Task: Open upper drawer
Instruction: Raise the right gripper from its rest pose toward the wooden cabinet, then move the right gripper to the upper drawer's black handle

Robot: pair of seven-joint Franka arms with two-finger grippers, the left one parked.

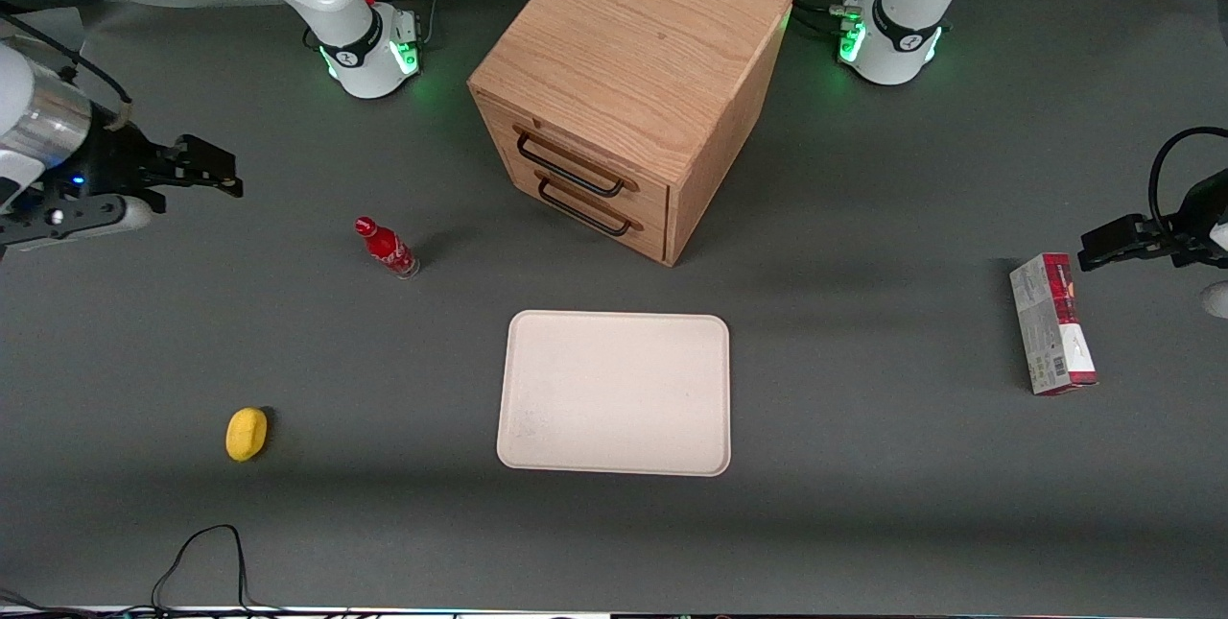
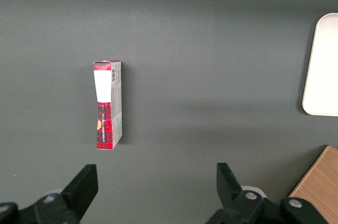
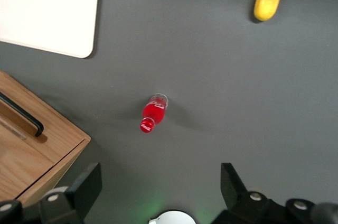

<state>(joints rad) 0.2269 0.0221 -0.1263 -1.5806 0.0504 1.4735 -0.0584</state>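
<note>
The oak cabinet (image 1: 633, 43) stands at the table's middle, farther from the front camera than the tray. Its upper drawer (image 1: 585, 154) is shut, with its long black wire handle (image 1: 570, 169) above the bottom drawer's handle (image 1: 585, 211). My right gripper (image 1: 219, 168) hovers toward the working arm's end of the table, well apart from the cabinet, open and empty. In the right wrist view the gripper (image 3: 159, 182) has its fingers wide apart above bare table. A corner of the cabinet (image 3: 37, 152) with one black handle (image 3: 24, 113) shows there; I cannot tell which drawer's.
A red bottle (image 1: 386, 249) stands between my gripper and the cabinet and also shows in the right wrist view (image 3: 153, 112). A yellow lemon (image 1: 247, 434) lies nearer the front camera. A white tray (image 1: 615, 392) lies in front of the cabinet. A red-and-grey box (image 1: 1051, 323) lies toward the parked arm's end.
</note>
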